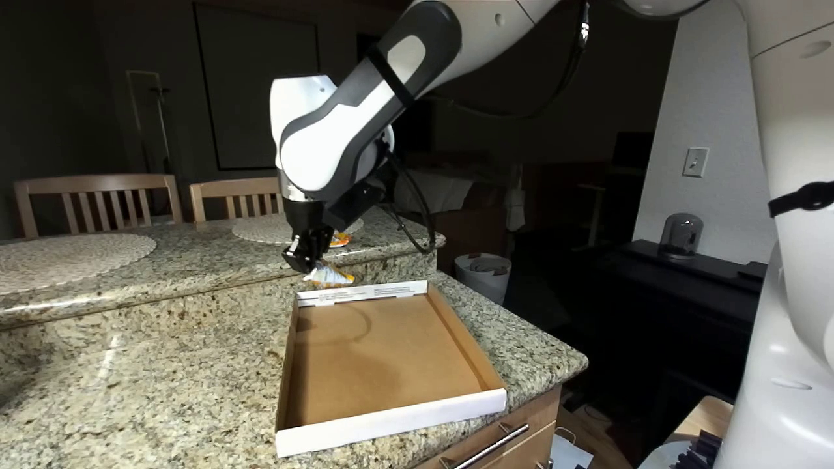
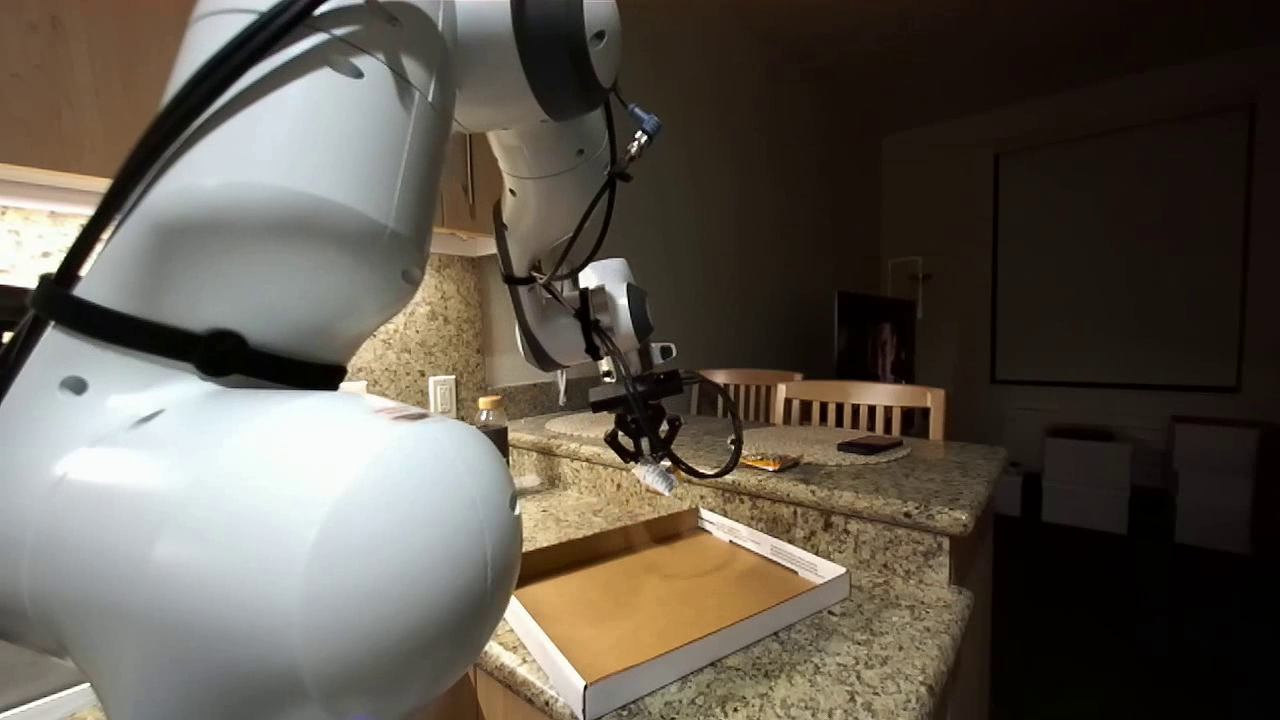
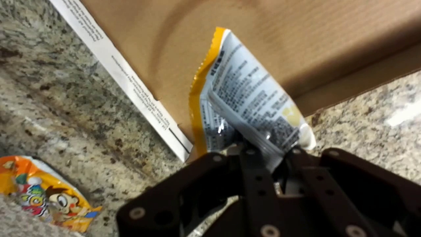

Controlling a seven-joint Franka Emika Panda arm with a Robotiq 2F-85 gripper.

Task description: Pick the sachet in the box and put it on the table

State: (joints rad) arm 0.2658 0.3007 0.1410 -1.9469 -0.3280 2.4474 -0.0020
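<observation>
The sachet [image 1: 329,276] is a crumpled whitish packet with dark print and a yellow edge; it also shows in both the other exterior picture [image 2: 656,477] and the wrist view [image 3: 246,89]. My gripper [image 3: 273,158] is shut on one end of it, and the sachet hangs from the fingertips in the air. In an exterior view the gripper [image 1: 309,257] is near the far white wall of the box. The box [image 1: 391,426] is shallow, brown inside, and lies on the granite table [image 1: 163,384]. No other packet shows in it.
A raised granite ledge [image 1: 215,273] runs behind the box. An orange packet [image 3: 49,194] lies on the ledge beside round woven placemats [image 1: 78,260]. A dark flat object [image 2: 869,445] lies on a placemat. A bottle [image 2: 491,412] and chairs [image 1: 98,195] stand behind.
</observation>
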